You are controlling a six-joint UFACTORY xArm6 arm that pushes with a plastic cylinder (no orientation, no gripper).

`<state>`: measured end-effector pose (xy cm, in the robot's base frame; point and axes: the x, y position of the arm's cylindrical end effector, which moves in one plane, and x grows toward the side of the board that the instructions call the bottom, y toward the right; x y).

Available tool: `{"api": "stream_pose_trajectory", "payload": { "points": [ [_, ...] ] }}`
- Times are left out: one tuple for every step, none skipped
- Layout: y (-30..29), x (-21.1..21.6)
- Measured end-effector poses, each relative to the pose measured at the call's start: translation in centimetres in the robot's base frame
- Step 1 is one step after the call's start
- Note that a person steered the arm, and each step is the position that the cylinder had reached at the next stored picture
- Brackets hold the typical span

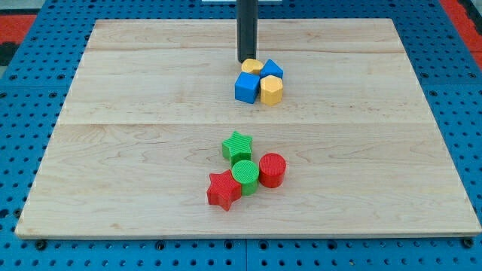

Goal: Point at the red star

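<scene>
The red star (223, 190) lies low in the middle of the wooden board (113, 150), touching a green cylinder (245, 176). A red cylinder (272, 169) sits right of the green one and a green star (237, 146) just above it. My tip (245, 61) is near the view's top, at the upper left of a second cluster: a yellow block (251, 67), a blue block (272, 70), a blue cube (246, 87) and a yellow hexagonal block (271, 89). The tip is far above the red star.
The board rests on a blue pegboard table (30, 113). Red patches show at the view's top corners (15, 22).
</scene>
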<state>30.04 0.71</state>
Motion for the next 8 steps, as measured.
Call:
{"api": "stream_pose_trajectory", "payload": {
  "points": [
    [0.0,0.0],
    [2.0,0.0],
    [2.0,0.0],
    [2.0,0.0],
    [1.1,0.0],
    [-1.5,-0.3],
    [-7.4,1.8],
    [-8.3,11.9]
  ]
}}
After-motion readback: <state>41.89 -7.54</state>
